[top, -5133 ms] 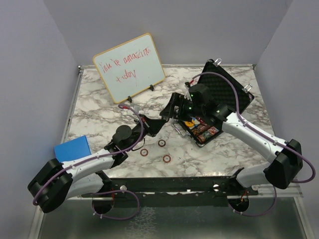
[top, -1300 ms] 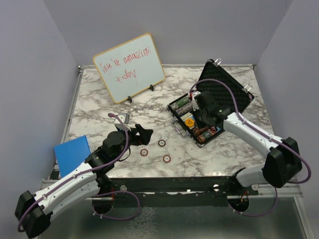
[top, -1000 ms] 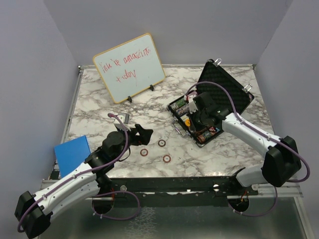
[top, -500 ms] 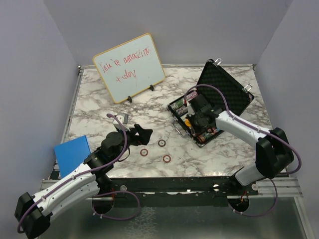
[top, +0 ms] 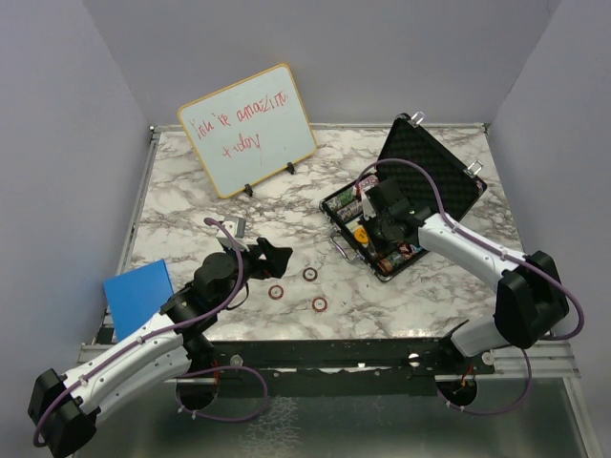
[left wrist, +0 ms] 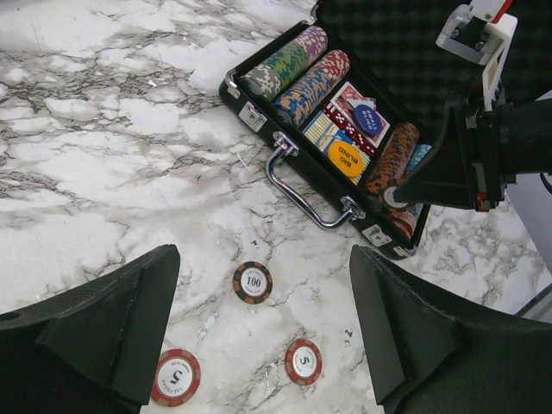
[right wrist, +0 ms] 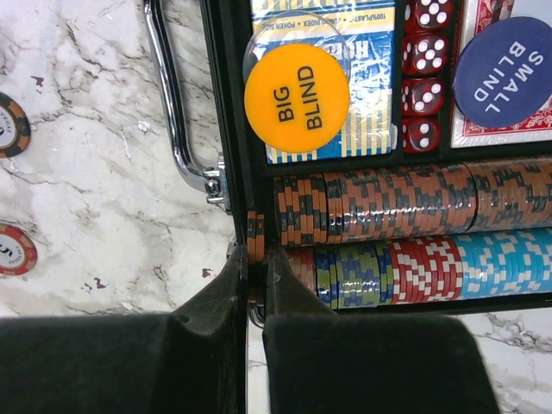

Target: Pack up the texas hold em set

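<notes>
Filling booth (top: 57, 143), marble tabletop (top: 191, 219); L end effector (left wrist: 263, 328) spread, R end effector (right wrist: 256, 276) pinching orange chip (right wrist: 255, 235) (edge-on)

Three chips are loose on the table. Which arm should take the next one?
Left. The left gripper hovers open over the loose chips; the right gripper is shut on an orange chip at the case edge.

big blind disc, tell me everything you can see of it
The big blind disc is round, flat, orange-yellow and plastic-looking, with black BIG BLIND lettering. It lies face up in the open briefcase, on a blue-and-yellow card pack. Red dice sit beside it, with a row of orange chips nearby. Nothing grips it.
</notes>
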Controlling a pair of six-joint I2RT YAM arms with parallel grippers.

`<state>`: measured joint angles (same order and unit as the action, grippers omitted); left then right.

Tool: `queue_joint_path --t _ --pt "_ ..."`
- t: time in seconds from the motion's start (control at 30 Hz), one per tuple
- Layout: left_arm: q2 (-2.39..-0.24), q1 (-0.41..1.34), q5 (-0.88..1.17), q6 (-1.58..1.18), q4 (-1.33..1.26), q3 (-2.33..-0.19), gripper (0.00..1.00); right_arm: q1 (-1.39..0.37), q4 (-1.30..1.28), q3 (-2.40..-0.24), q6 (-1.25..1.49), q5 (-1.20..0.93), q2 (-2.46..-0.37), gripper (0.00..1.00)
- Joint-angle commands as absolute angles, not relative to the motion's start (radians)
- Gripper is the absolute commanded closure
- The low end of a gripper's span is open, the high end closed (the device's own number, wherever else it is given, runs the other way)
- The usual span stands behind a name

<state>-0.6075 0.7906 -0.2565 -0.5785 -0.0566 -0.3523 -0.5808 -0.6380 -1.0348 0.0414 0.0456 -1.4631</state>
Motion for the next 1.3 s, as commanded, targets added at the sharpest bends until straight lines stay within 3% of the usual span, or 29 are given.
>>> queue_joint_path --t 0.0,0.13,0.33,0.5,0.7,0.87,1.13,1.27 --pt "-0.594 0.790 -0.282 -0.569 -0.042 -0.343 0.13 -0.578 -0.635 -1.034 0.029 0.054 -1.503 0.99" --pt "-0.596 0.790 -0.282 -0.569 -0.042 -0.345 0.13 -0.578 -0.635 -1.037 0.024 0.087 -1.531 0.97" --pt "-0.603 0.789 -0.281 -0.571 -0.046 -0.343 0.13 -0.578 -0.628 -1.049 0.049 0.119 -1.512 0.80" --pt "-0.609 0.790 -0.279 -0.574 -0.048 -0.346 0.13 -0.578 -0.640 -1.064 0.049 0.058 -1.464 0.68" --pt "-0.603 0.790 -0.279 -0.579 -0.047 -0.343 0.13 -0.579 -0.675 -1.106 0.072 0.012 -1.415 0.64" --pt "-0.603 0.790 -0.314 -0.609 -0.029 -0.341 0.13 -0.628 -0.651 -1.137 0.145 -0.099 -1.419 0.53" --pt "-0.611 0.789 -0.428 -0.738 0.100 -0.321 0.03 -0.868 -0.635 -1.244 0.259 0.026 -1.653 0.32" --pt "-0.589 0.788 -0.451 -0.802 0.127 -0.294 0.01 -0.927 -0.677 -1.331 0.279 0.063 -1.803 0.30"
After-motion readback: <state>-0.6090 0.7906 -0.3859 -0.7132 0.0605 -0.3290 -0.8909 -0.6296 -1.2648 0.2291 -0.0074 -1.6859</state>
